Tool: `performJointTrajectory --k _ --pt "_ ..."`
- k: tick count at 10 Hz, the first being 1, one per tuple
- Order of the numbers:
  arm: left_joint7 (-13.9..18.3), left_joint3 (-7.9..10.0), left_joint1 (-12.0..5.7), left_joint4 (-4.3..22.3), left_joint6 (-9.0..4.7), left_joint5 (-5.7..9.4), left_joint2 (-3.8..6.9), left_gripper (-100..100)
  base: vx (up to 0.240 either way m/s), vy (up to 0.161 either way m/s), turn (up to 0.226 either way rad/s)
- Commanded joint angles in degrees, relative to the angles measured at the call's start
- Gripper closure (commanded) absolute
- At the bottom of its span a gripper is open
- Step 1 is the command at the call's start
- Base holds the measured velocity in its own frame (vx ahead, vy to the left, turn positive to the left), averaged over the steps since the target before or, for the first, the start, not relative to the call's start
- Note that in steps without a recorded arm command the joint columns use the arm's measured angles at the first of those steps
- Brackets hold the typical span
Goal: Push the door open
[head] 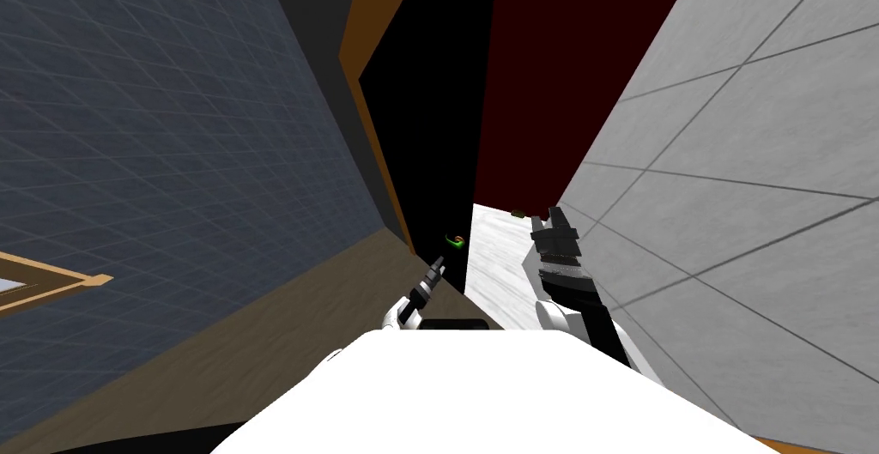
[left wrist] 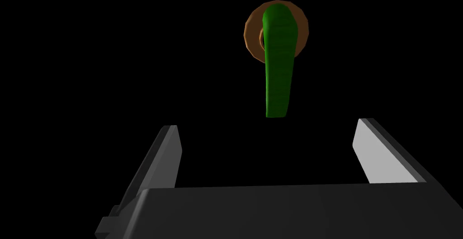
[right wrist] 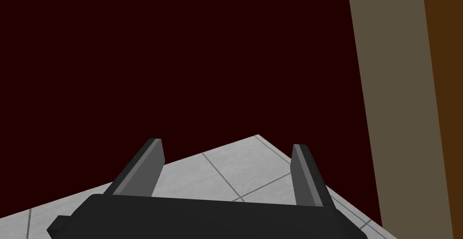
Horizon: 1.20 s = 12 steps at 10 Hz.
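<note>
Approach step: the left end effector point(left wrist: 267, 124), fingers spread, faces the green handle point(left wrist: 279, 60) on the door point(left wrist: 113, 69); next, it likely must press forward. The right end effector point(right wrist: 225, 142) is spread too.

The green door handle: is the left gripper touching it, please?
Apart. The left wrist view shows black gaps between the green handle and the open left gripper.
</note>
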Motion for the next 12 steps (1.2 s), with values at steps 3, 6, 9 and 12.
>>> performJointTrajectory --k 3,6,9,12 --pt "0.12 -0.54 -1.21 2.9 -0.57 -0.24 -0.28 -100 0.096 0.063 -0.012" --pt "-0.5 -0.18 -1.13 3.66 -0.86 -0.06 -0.89 -100 0.138 -0.074 -0.031" --pt "-1.12 0.21 -0.96 4.23 -0.99 0.13 -1.5 -100 0.167 -0.114 -0.03" --pt "-1.67 0.56 -0.82 4.73 -1.11 0.29 -2.05 -100 0.173 -0.105 -0.033"
